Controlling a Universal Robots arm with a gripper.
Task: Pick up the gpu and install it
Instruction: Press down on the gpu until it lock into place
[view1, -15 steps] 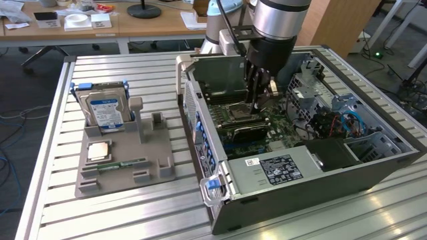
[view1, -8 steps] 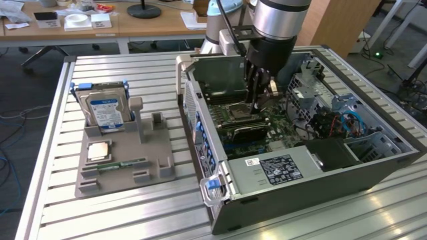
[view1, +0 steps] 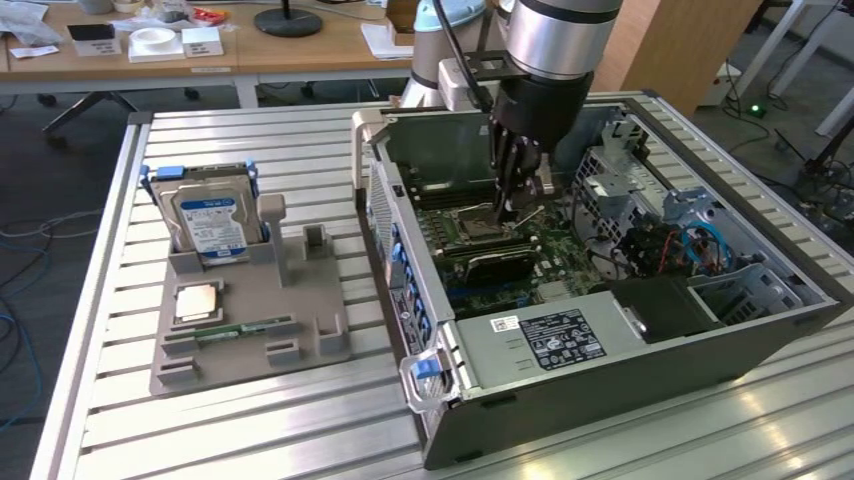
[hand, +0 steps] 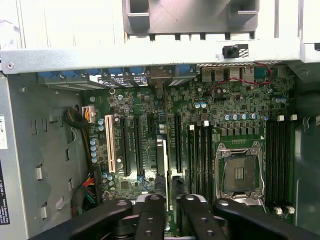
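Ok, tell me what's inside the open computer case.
Inside the computer case: a motherboard with an empty CPU socket, expansion slots, cables. The claw reaches in, covering the board beneath.

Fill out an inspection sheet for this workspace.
Surface: slotted metal table, carrying an open computer case.
Job's things: gpu appears to stand upright on the motherboard, just below the end effector.
Clutter: grey fixture holding a hard drive.
Grippers: end effector lowered inside the case, over the motherboard.
Cables: blue cables inside the case.
Surroundings: cluttered desk behind the table.
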